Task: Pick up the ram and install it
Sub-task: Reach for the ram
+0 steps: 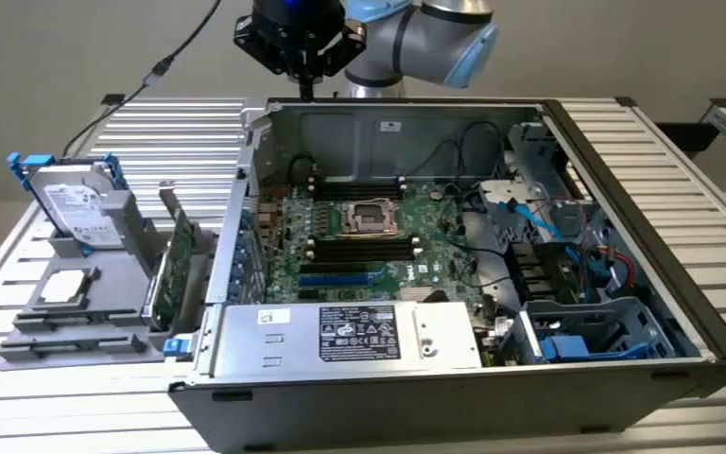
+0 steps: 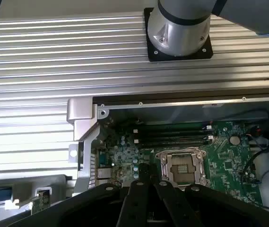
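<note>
Clearly shut and empty, the pincer (image 1: 303, 87) hangs at the exterior view's upper middle; the ram (image 1: 158, 298) stands well apart (in a grey rack (image 1: 79, 333)), lower left.

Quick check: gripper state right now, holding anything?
Gripper: shut, nothing visible between its fingers, above the computer case.

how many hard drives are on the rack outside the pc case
1, at the exterior view's left: one hard drive stands upright between blue handles, the small thing lying flat on the rack nearer the camera is a processor. More may be hidden behind.
</note>
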Action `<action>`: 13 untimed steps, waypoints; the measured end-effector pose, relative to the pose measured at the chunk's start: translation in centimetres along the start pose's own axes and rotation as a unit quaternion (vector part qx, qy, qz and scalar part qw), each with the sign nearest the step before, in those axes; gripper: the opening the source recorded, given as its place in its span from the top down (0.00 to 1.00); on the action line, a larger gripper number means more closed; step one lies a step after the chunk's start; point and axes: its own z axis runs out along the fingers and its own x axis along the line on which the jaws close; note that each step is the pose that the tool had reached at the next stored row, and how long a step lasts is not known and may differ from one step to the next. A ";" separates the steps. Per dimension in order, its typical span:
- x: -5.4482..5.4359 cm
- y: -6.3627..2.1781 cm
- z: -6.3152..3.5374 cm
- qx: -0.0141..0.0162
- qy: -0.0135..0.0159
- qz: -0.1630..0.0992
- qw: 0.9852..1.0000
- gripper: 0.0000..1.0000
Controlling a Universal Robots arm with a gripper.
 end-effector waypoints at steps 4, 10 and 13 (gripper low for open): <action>0.0 0.00 0.00 -0.003 0.000 0.000 1.000 0.89; 0.0 0.00 0.00 -0.006 0.000 0.000 1.000 0.89; 0.0 0.00 0.00 -0.008 0.001 0.000 1.000 0.89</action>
